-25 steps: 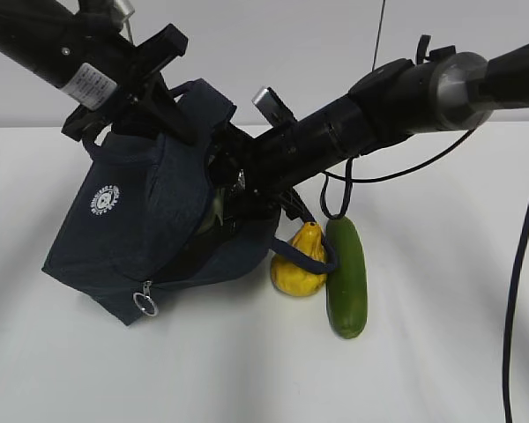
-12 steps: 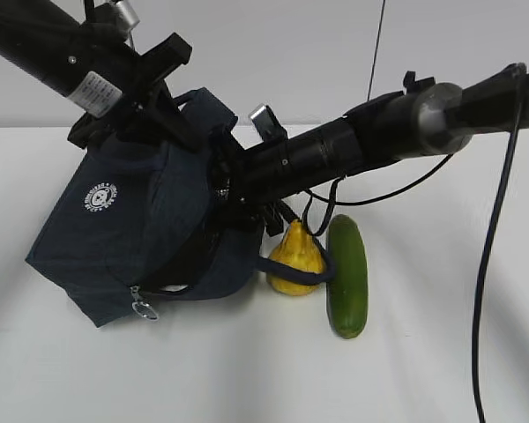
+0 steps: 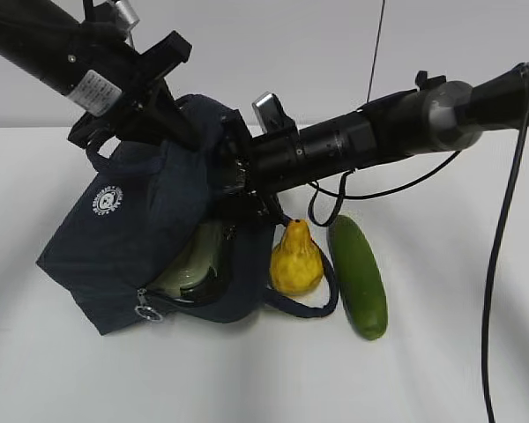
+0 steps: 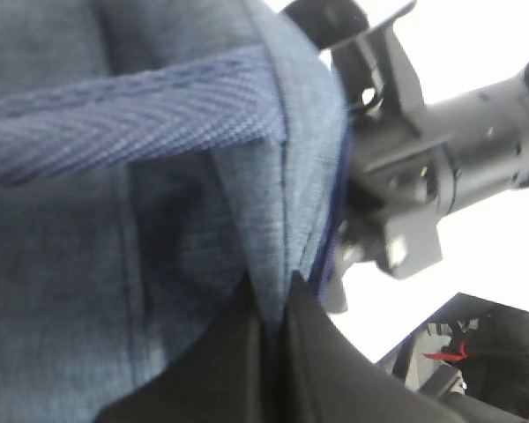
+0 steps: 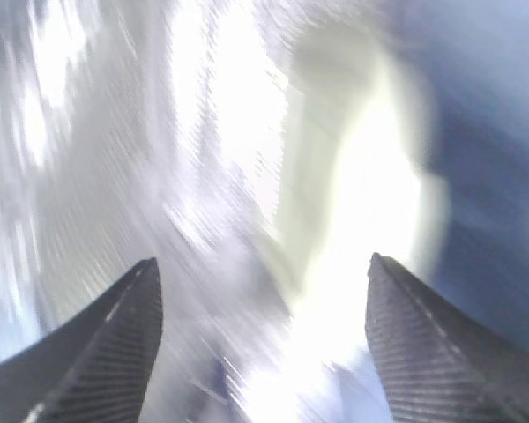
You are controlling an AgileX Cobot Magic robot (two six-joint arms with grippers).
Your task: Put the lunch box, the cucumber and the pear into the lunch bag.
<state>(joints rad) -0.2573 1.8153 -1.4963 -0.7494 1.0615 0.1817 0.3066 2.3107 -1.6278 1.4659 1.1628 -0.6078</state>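
1. White tabletop [image 3: 441, 379] is seen under a pale wall.
2. The lunch bag [image 3: 132, 238] is held tilted, its upper fabric pinched by the closed left gripper [image 4: 269, 304].
3. The lunch box [image 3: 189, 264] is lodged in the bag's mouth.
4. The right gripper [image 5: 264, 344] is spread wide, apparently holding nothing; its view is blurred.
5. The cucumber [image 3: 359, 276] lies beside the upright pear [image 3: 296, 259], ringed by a bag handle.

On the white table [image 3: 441, 370] lie the lunch bag [image 3: 123, 247], pear [image 3: 296, 258] and cucumber [image 3: 359, 277].
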